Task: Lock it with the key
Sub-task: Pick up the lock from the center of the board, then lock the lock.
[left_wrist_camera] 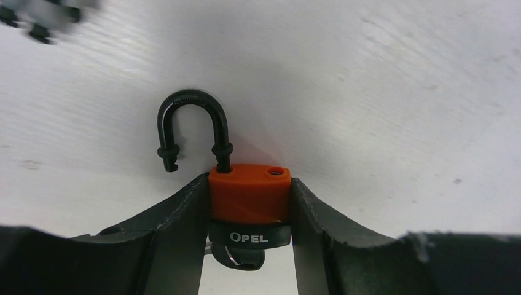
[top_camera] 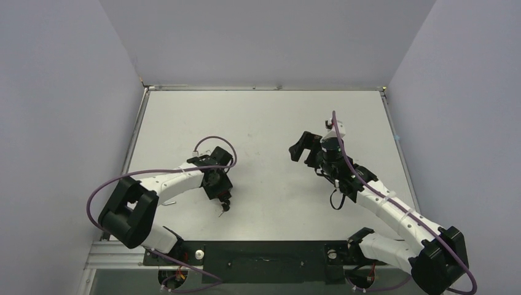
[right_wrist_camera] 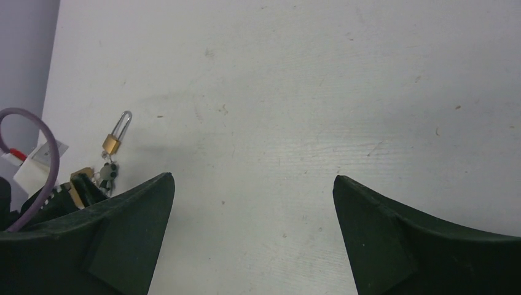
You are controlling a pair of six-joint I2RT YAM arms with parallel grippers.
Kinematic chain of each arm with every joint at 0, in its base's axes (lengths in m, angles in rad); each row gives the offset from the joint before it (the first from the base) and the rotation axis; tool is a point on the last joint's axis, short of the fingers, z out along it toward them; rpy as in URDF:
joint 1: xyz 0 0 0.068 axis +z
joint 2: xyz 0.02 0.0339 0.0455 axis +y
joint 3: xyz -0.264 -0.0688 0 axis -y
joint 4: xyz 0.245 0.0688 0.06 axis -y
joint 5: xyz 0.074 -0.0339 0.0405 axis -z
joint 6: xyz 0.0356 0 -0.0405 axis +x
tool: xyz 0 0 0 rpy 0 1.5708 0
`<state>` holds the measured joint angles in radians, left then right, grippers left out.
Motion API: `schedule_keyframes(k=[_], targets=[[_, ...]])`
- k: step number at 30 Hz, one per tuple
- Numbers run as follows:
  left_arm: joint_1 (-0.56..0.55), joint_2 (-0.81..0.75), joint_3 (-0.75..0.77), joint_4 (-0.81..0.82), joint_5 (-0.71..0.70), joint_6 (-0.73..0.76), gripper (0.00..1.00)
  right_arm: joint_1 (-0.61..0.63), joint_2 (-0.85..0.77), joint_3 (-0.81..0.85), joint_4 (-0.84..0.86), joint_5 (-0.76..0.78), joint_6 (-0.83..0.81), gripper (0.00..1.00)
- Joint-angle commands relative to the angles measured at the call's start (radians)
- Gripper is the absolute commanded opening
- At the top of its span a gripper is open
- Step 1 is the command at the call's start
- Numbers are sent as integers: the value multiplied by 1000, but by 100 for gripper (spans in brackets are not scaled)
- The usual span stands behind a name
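The orange padlock [left_wrist_camera: 249, 196] lies on the white worktop [left_wrist_camera: 381, 92], left of centre and towards the near edge, under the tip of the left arm. The left gripper [left_wrist_camera: 249, 181] is down over it, and its two dark fingers [left_wrist_camera: 178, 215] press on the left and right sides of the orange body, clamped on it. A black band [left_wrist_camera: 249, 236] with the word OPEL in white runs round the base of the body. The black shackle [left_wrist_camera: 190, 101] is open: one leg sits in the top of the body, and the other hangs free beside it, clear of the open hole in the top face. At the padlock's base, between the fingers, a metal ring and part of a key [left_wrist_camera: 236, 257] show, but it is not clear whether the key is in the keyhole. The right gripper [right_wrist_camera: 252, 178] hovers above bare worktop right of centre, well apart from the orange padlock, with its fingers [right_wrist_camera: 381, 227] spread wide and nothing between them. In the right wrist view a small brass padlock [right_wrist_camera: 111, 144] with a silvery shackle lies on the worktop beside the left arm, with a bunch of dark-headed keys [right_wrist_camera: 109, 175] just beside it.
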<state>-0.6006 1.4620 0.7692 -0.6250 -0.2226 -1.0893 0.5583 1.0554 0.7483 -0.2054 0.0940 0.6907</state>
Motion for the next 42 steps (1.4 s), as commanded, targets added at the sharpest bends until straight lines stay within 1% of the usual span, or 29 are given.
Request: schedule_keyframes(k=[1, 2, 5, 11, 17, 21, 26, 31, 36, 42], targets=[[-8, 33, 55, 158, 213, -99, 0, 18, -38, -53, 201, -84, 33, 96], [-8, 32, 76, 170, 230, -114, 0, 29, -43, -62, 239, -110, 38, 96], [-8, 35, 125, 208, 313, -159, 0, 58, -46, -104, 314, -103, 56, 95], [-8, 62, 176, 319, 425, -256, 0, 147, -29, -145, 373, -8, 45, 94], [-13, 76, 200, 390, 467, -326, 0, 256, 20, -154, 413, 74, 32, 92], [-13, 90, 219, 431, 488, -375, 0, 307, 68, -138, 422, 122, 21, 90], [-13, 90, 250, 460, 493, -406, 0, 335, 113, -121, 435, 140, 25, 85], [-18, 94, 266, 468, 497, -418, 0, 347, 140, -98, 433, 172, 21, 82], [-28, 90, 267, 490, 502, -433, 0, 348, 172, -71, 437, 197, 24, 75], [-32, 85, 273, 498, 504, -439, 0, 350, 215, -41, 444, 201, 32, 62]])
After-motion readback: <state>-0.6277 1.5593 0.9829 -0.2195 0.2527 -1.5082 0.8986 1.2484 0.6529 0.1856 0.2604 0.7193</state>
